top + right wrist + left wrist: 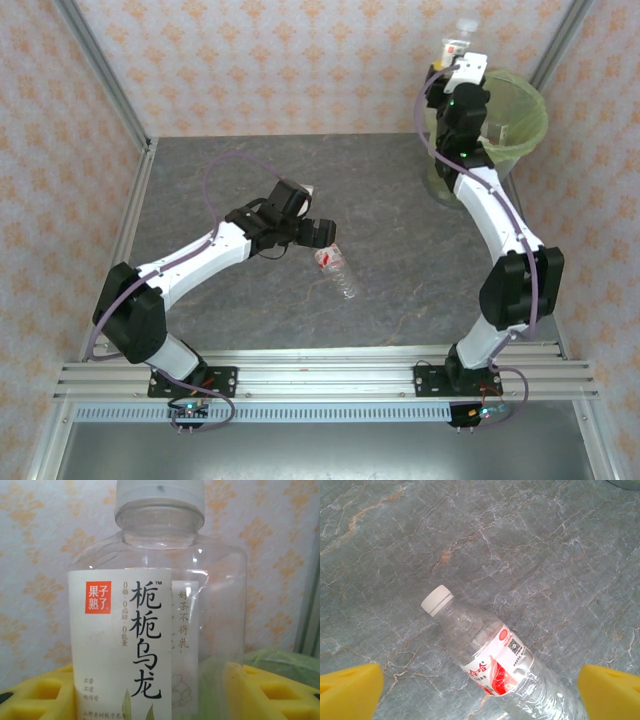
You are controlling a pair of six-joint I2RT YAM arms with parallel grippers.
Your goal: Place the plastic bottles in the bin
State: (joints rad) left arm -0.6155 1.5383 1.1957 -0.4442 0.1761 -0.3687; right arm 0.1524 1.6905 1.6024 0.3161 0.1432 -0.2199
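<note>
Your right tool (462, 62) clenches the clear white-labelled plastic bottle (150, 605) upright at the far right, just left of the green-bagged round bin (522, 140), so the drop lies rightward, while your left tool (325, 236) hangs spread over the clear red-labelled bottle (490, 655) lying on the desk (200, 170).

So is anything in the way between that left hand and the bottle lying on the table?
Nothing visible does. The open left hand hangs right over the bottle, with one of its yellow fingers on either side of it.
</note>
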